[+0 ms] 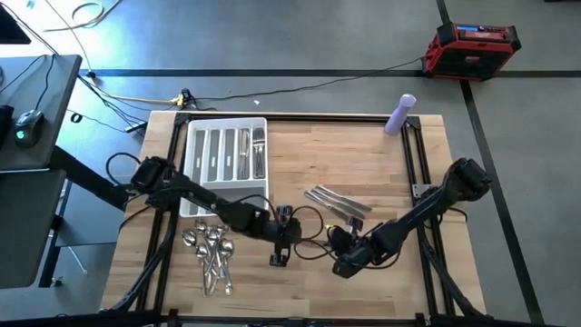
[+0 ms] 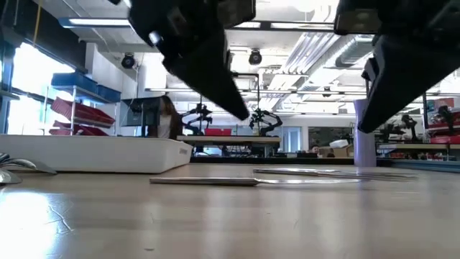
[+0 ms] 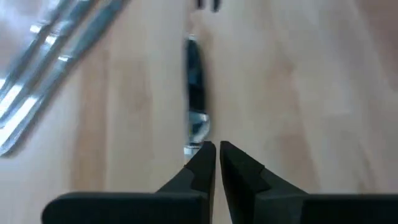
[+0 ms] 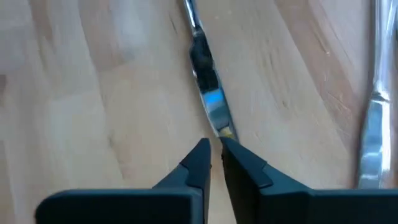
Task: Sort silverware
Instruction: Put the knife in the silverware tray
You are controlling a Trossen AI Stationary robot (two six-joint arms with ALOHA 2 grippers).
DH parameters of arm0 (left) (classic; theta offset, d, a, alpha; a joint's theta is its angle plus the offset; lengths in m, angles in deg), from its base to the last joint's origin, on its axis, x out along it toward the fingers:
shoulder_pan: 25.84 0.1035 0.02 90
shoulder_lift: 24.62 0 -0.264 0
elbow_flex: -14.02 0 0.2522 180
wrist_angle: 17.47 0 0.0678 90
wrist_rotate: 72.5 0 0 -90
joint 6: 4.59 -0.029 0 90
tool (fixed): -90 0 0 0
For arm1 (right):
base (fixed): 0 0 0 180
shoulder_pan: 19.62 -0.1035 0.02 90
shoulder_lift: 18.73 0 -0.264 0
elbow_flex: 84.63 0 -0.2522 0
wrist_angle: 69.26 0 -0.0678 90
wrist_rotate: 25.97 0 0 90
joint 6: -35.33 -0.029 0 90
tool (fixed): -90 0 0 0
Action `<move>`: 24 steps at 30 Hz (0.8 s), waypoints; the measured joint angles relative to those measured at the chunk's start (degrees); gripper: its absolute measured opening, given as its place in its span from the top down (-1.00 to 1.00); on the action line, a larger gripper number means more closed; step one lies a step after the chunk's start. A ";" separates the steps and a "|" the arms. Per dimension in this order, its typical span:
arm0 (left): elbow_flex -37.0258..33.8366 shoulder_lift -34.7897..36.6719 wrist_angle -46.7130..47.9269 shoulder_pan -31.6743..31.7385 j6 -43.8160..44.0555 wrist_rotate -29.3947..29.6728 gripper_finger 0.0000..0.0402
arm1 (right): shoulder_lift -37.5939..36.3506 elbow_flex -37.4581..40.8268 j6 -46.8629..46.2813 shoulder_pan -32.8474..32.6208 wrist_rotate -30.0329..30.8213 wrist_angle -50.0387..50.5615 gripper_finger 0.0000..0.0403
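Note:
A single knife (image 2: 255, 181) lies flat on the wooden table between my two grippers. My left gripper (image 3: 217, 149) hangs shut above one end of this knife (image 3: 196, 93). My right gripper (image 4: 213, 146) hangs shut above the other end of the knife (image 4: 208, 87). The low view shows both grippers, left (image 2: 241, 115) and right (image 2: 366, 122), clear of the table. More knives (image 1: 338, 204) lie toward the far right of the grippers. A heap of spoons (image 1: 211, 254) lies near the front left. The white tray (image 1: 195, 159) stands at the far left with silverware (image 1: 257, 154) in it.
A purple bottle (image 1: 399, 113) stands at the table's far edge, right of the middle. Black frame rails (image 1: 418, 163) run along the table's sides. Bare wood shows in the table's middle and along the near right.

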State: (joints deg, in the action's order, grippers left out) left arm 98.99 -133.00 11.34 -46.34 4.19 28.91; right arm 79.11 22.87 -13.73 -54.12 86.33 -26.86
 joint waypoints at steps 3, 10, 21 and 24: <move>0.23 -0.88 -0.50 -1.41 -0.64 -0.06 0.97 | 0.00 3.22 0.00 0.80 -2.22 -5.05 0.68; 0.26 -4.07 -1.40 -2.82 -4.88 4.71 0.97 | -1.61 12.26 -1.04 4.27 -9.08 -13.61 0.19; 0.33 -9.03 -2.86 -0.97 -6.02 5.50 0.96 | -6.69 32.38 -10.78 8.54 -14.10 -48.95 -0.11; 0.40 -9.92 -4.37 -0.71 -6.01 4.73 0.96 | -6.45 35.18 -13.43 8.63 -13.77 -54.77 -0.11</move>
State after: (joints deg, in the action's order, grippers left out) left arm 99.39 -142.92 6.96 -47.04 -1.82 33.63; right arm 72.67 58.05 -27.16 -45.49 72.56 -81.63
